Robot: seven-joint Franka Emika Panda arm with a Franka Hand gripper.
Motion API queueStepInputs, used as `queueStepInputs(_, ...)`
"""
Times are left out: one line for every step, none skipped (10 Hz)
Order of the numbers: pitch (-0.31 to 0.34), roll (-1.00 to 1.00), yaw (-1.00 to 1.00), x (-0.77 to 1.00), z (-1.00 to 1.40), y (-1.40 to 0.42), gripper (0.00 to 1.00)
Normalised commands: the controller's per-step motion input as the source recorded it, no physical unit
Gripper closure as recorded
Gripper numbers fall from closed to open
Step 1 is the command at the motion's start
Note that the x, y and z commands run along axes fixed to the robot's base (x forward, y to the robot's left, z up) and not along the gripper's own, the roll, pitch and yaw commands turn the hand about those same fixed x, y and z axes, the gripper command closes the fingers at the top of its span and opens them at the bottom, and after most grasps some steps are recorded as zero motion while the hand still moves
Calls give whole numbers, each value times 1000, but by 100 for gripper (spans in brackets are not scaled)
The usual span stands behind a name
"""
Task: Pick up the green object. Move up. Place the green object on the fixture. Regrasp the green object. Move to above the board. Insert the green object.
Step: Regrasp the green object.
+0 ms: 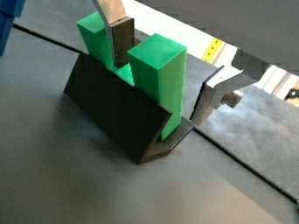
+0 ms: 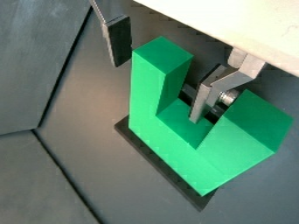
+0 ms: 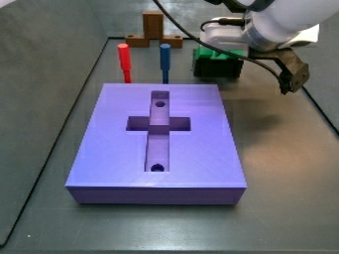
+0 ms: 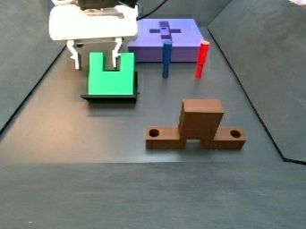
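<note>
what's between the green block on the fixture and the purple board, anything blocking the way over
Nothing visible blocks it. The gripper straddles one prong of the green object on the fixture. The red peg and blue peg stand beside the board, low enough to pass over.

A robotics laboratory test cell is indicated. A bare dark grey floor enclosed by dark walls is seen around the board (image 3: 157, 137), a purple slab with a cross-shaped recess. Behind the board, red and blue pegs (image 3: 123, 62) and a brown wooden stand (image 4: 198, 125) are set. The gripper (image 4: 106, 61) is positioned beside the board, over the fixture (image 1: 117, 109).
</note>
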Motion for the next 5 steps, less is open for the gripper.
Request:
queueStepInputs(-60, 326, 60, 26, 31, 0, 0)
queueStepInputs(-43, 246, 46, 71, 0, -20, 0)
queueStepInputs(0, 103, 29, 134, 0, -11, 0)
queueStepInputs(6, 0, 0, 0, 0, 0, 0)
queueStepInputs(0, 0, 0, 0, 0, 0, 0)
